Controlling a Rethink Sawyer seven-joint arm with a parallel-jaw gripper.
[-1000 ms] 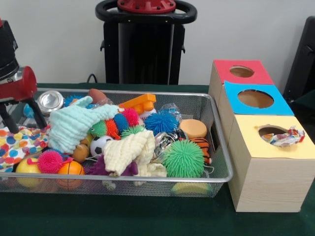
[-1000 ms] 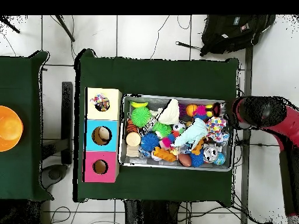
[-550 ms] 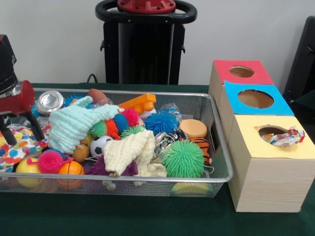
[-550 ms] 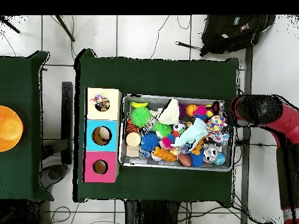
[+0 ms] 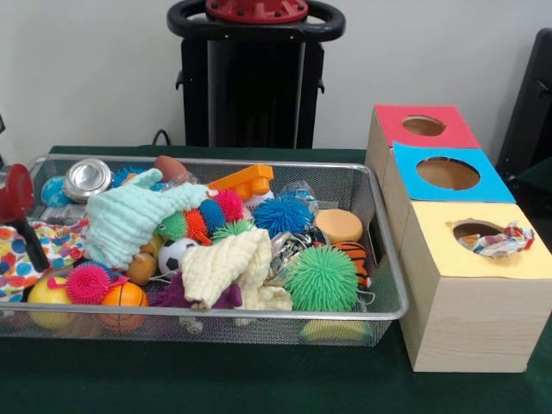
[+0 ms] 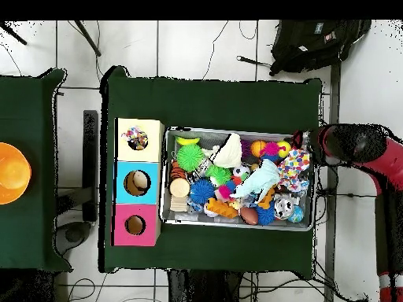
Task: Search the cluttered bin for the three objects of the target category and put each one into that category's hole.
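Gripper point(image 5: 26, 228) farther past the bin's point(image 5: 379, 226) end than before, still open.

A lab: cables point(image 6: 197, 43) trailing over tiled floor point(image 6: 126, 47).

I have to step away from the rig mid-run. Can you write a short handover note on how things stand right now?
Gripper: at the bin's end farthest from the boxes, over the spotted cloth; open.
Bin: full of spiky balls, cloths, a can and other toys.
Boxes: a crumpled colourful cloth sits in the yellow box's hole. The blue hole and red hole look empty.
Left: find the remaining target items and drop them in.
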